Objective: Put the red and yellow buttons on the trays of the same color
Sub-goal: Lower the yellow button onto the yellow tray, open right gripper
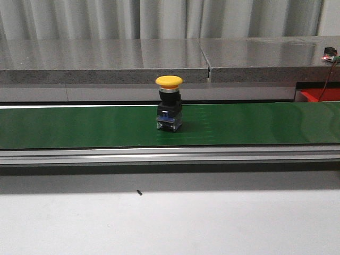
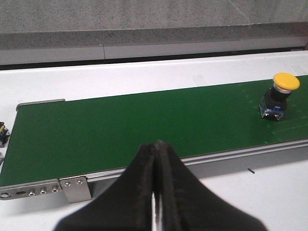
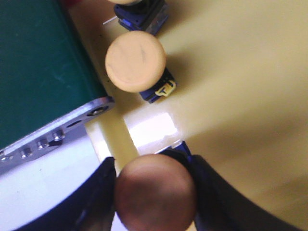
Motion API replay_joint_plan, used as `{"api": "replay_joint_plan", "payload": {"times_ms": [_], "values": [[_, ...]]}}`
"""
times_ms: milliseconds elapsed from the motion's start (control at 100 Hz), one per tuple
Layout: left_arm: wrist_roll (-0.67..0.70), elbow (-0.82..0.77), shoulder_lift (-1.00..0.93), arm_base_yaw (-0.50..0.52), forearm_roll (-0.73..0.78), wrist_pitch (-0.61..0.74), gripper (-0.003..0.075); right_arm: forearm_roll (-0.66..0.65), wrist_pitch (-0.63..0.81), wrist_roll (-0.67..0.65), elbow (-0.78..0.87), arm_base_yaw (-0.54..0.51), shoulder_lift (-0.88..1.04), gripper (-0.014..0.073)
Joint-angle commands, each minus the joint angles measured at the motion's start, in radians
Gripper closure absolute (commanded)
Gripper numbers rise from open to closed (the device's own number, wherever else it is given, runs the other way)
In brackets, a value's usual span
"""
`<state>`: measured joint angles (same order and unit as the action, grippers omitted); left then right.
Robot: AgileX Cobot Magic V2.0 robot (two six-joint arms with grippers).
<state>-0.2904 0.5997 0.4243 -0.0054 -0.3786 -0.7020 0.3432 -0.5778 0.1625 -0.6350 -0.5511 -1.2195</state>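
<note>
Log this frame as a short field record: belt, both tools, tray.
belt: green, one yellow button standing upright on it
left tool: shut, empty, hanging over the near edge of the belt
right tool: shut on a button with a dark reddish cap, above the yellow tray
tray contents: at least one yellow-capped button

green conveyor belt (image 1: 79,125), grey counter (image 1: 101,59)

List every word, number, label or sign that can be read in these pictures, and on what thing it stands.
No text is readable in any view.
Yellow push button on the green conveyor belt: blue base, no legible marking.
Yellow tag on a button in the right wrist view: a dark mark, too blurred to read.
</note>
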Motion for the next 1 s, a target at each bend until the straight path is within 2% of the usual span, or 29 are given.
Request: {"api": "replay_joint_plan", "payload": {"times_ms": [0, 200, 360, 600, 650, 770, 820, 990], "values": [[0.001, 0.026, 0.007, -0.008, -0.025, 0.061, 0.0741, 0.025, 0.061, -0.001, -0.023, -0.009, -0.017, 0.0453], [0.001, 0.026, 0.007, -0.008, -0.025, 0.061, 0.0741, 0.040, 0.077, -0.001, -0.023, -0.009, -0.052, 0.0447], [0.001, 0.026, 0.007, -0.008, -0.025, 0.061, 0.0741, 0.041, 0.078, 0.000, -0.023, -0.008, -0.054, 0.0384], [0.001, 0.026, 0.007, -0.008, -0.025, 0.061, 0.0741, 0.041, 0.071, 0.000, -0.023, -0.008, -0.054, 0.0364], [0.001, 0.026, 0.007, -0.008, -0.025, 0.061, 0.0741, 0.041, 0.071, 0.000, -0.023, -0.008, -0.054, 0.0319], [0.001, 0.026, 0.007, -0.008, -0.025, 0.061, 0.0741, 0.042, 0.068, 0.000, -0.023, -0.008, -0.054, 0.0126], [0.001, 0.026, 0.007, -0.008, -0.025, 0.061, 0.0741, 0.042, 0.068, 0.000, -0.023, -0.008, -0.054, 0.0080], [0.001, 0.026, 0.007, -0.008, -0.025, 0.061, 0.0741, 0.043, 0.071, 0.000, -0.023, -0.008, -0.052, 0.0063]]}}
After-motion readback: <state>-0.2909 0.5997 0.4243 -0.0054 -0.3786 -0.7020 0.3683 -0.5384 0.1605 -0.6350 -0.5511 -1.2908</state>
